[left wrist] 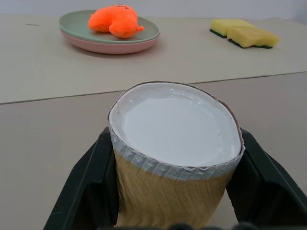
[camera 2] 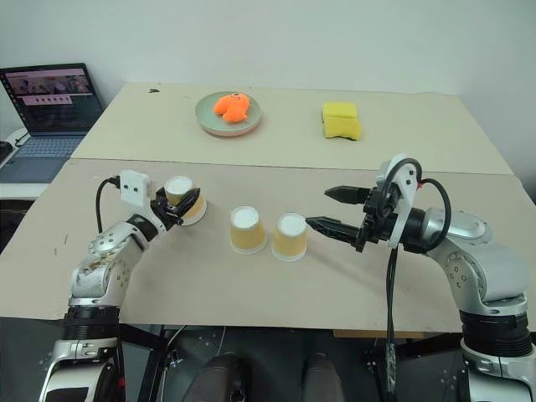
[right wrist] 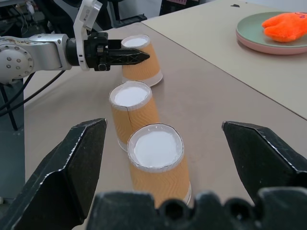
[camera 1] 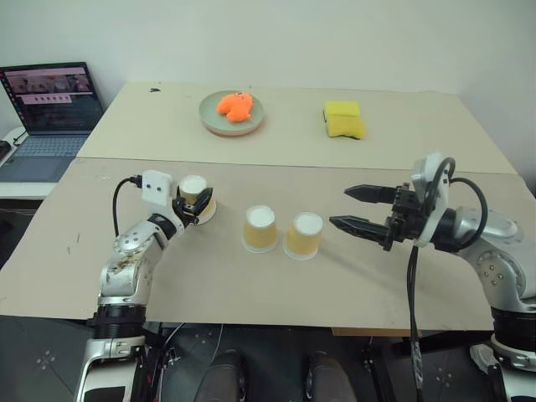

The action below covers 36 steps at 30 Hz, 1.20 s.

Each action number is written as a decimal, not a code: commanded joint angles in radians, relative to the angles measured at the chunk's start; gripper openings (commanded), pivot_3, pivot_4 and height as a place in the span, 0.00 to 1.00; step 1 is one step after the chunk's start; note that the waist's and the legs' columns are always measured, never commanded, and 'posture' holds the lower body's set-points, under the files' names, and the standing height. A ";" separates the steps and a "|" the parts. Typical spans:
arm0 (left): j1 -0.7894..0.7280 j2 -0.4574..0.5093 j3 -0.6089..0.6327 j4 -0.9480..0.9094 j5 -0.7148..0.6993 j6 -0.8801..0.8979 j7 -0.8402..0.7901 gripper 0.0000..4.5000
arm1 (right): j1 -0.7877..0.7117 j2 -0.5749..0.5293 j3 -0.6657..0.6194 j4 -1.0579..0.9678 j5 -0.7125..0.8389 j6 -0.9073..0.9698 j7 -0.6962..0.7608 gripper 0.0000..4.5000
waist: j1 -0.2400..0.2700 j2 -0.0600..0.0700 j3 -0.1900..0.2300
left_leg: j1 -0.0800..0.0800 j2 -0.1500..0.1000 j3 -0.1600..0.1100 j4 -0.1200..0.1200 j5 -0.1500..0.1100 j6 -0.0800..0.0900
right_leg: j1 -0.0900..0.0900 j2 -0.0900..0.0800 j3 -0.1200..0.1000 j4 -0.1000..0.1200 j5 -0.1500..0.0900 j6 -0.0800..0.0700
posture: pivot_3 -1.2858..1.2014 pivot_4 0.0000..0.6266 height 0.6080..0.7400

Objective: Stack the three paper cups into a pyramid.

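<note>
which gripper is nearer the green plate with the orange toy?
Left. The left gripper, shut on a paper cup, sits just in front of the green plate. The right gripper hangs open beyond the other two cups, farther off.

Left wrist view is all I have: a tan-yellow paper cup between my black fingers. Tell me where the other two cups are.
Observer: The other two tan-yellow paper cups stand upside down, side by side on the beige table, to the right of your left gripper.
Operator: Report the right gripper.
Observer: The right gripper hangs open just right of that pair, pointing at them and holding nothing.
Operator: Confirm my grip from outside.
Observer: Your held cup is inverted too, with a black finger on each side of it, near its white base.
</note>
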 commanded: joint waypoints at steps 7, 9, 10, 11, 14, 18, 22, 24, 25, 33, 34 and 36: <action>-0.146 0.077 -0.015 -0.091 -0.080 0.032 -0.177 0.58 | -0.019 -0.014 -0.019 -0.019 0.014 -0.021 0.012 1.00 | 0.001 -0.002 0.001 | -0.001 0.000 0.000 0.001 0.000 0.000 | 0.000 0.000 -0.001 0.000 0.000 0.000 | 0.52 0.24 0.49; -0.196 0.106 -0.043 -0.111 -0.126 0.063 -0.287 0.58 | -0.006 -0.033 -0.026 -0.039 0.034 -0.001 0.032 1.00 | 0.000 -0.002 0.001 | -0.001 0.000 0.000 0.001 0.001 -0.002 | 0.000 0.000 0.000 0.000 0.000 0.000 | 0.52 0.24 0.49; -0.227 0.117 -0.053 -0.111 -0.152 0.095 -0.326 0.58 | 0.003 -0.042 -0.030 -0.049 0.045 0.008 0.041 1.00 | 0.000 -0.002 0.001 | -0.001 0.000 0.000 0.001 0.002 -0.003 | 0.000 0.000 -0.001 -0.001 0.000 0.000 | 0.52 0.24 0.49; -0.262 0.122 -0.055 -0.107 -0.189 0.123 -0.370 0.58 | 0.017 -0.055 -0.031 -0.062 0.048 0.014 0.050 1.00 | 0.002 -0.002 0.001 | -0.001 0.000 0.000 0.001 0.002 -0.003 | 0.000 0.000 -0.001 -0.001 0.000 0.000 | 0.52 0.24 0.49; -0.381 0.134 -0.076 -0.048 -0.275 0.219 -0.497 0.58 | 0.083 -0.095 -0.042 -0.104 0.049 0.015 0.075 1.00 | 0.003 -0.003 0.002 | -0.003 0.000 -0.001 0.001 0.002 -0.003 | -0.001 0.000 -0.002 -0.001 0.000 0.000 | 0.52 0.24 0.49; -0.445 0.121 -0.125 0.011 -0.280 0.232 -0.604 0.58 | 0.114 -0.102 -0.053 -0.132 0.063 0.015 0.052 1.00 | -0.006 -0.003 0.002 | -0.002 -0.001 0.000 0.001 0.002 -0.003 | 0.000 0.000 -0.001 -0.001 0.000 0.000 | 0.52 0.24 0.49; -0.476 0.083 -0.181 0.047 -0.260 0.231 -0.659 0.58 | 0.130 -0.093 -0.062 -0.157 0.079 0.019 0.017 1.00 | -0.007 -0.003 0.002 | -0.001 -0.001 0.000 0.001 0.001 -0.002 | 0.000 0.001 -0.001 0.001 0.000 0.000 | 0.52 0.24 0.49; -0.474 0.066 -0.209 0.055 -0.245 0.215 -0.686 0.58 | 0.142 -0.094 -0.067 -0.172 0.086 0.022 0.005 1.00 | -0.005 -0.004 0.002 | -0.001 -0.001 0.000 0.001 0.001 -0.002 | 0.000 0.001 -0.001 0.000 0.000 0.000 | 0.52 0.24 0.49; -0.470 0.064 -0.224 0.060 -0.234 0.211 -0.697 0.58 | 0.150 -0.095 -0.073 -0.181 0.092 0.025 0.000 1.00 | -0.005 -0.004 0.002 | -0.001 -0.001 0.000 0.001 0.001 -0.002 | 0.000 0.001 -0.001 0.000 0.000 0.000 | 0.52 0.24 0.49; -0.446 0.060 -0.250 0.082 -0.214 0.212 -0.755 0.58 | 0.237 -0.124 -0.141 -0.248 0.147 0.046 -0.011 1.00 | 0.000 -0.004 0.002 | -0.002 0.000 0.000 0.001 0.001 -0.001 | 0.000 0.001 -0.001 -0.001 0.000 0.000 | 0.52 0.24 0.49; -0.448 0.059 -0.249 0.086 -0.213 0.212 -0.758 0.58 | 0.252 -0.132 -0.151 -0.253 0.149 0.045 -0.007 1.00 | 0.000 -0.004 0.002 | -0.002 0.000 0.000 0.001 0.000 0.001 | 0.000 0.001 -0.001 -0.001 0.000 0.000 | 0.52 0.24 0.49; -0.457 0.056 -0.244 0.097 -0.213 0.213 -0.762 0.58 | 0.275 -0.145 -0.165 -0.255 0.152 0.040 -0.001 1.00 | 0.001 -0.004 0.002 | -0.002 0.000 -0.001 0.001 -0.001 0.002 | 0.000 0.001 -0.001 -0.001 0.000 0.000 | 0.52 0.24 0.49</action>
